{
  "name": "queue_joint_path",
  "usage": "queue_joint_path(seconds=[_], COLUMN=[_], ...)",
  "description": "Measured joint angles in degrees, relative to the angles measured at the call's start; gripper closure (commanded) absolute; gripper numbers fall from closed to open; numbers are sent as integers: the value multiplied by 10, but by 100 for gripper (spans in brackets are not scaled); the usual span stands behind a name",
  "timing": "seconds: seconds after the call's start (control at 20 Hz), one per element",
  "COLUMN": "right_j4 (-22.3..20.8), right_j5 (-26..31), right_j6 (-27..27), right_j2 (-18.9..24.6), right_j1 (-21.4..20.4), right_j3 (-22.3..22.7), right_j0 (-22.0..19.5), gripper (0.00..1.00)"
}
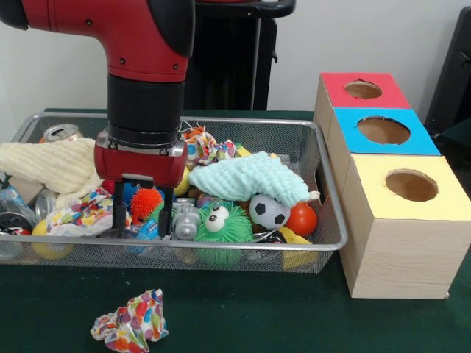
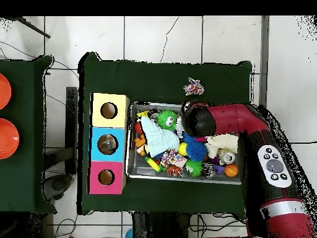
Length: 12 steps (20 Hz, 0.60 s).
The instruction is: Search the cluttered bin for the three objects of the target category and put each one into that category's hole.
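Down among the toys, near the 7 o'clock part of the cluttered bin [image 1: 324, 187] in the front view, the pincer [image 1: 143, 215] hung with its two black fingers spread apart and holding nothing. It pointed down at a slight tilt because the arm was digging in from above. A spiky orange ball [image 1: 146, 202] sat right between the fingers, but that was not what the job wanted.

The job wanted the squashed clear bottles. One of them [image 1: 11, 200] seemed to peek out at the bin's 9 o'clock edge, clear with a bit of blue (it was hard to be sure). The others were not to be seen, most likely buried. A pale green cloth [image 1: 246, 179] lay over the middle and a cream cloth [image 1: 48, 163] lay over the 10 o'clock side, so both could be hiding things.

The hole [image 1: 363, 90] in the red-topped box sat at 2 o'clock, farthest back of the three boxes, which stood in a row touching the bin's side. The boxes stood close so the arm had only a short way to carry.

A crumpled colourful paper [image 1: 130, 321] lay on the green bench [image 1: 265, 323] outside the bin at 6 o'clock, perhaps tossed out to clear space.

I think the search was only beginning, since no bottle was held.
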Motion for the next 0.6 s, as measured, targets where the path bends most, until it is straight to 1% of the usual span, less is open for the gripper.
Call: queue_joint_path(seconds=[0.2, 0.6], right_j4=[-1, -2], right_j5=[-24, -42], right_j6=[0, 0], right_j2=[-1, -12], right_j1=[0, 0], right_j3=[0, 0], right_j0=[0, 2], gripper=[0, 0])
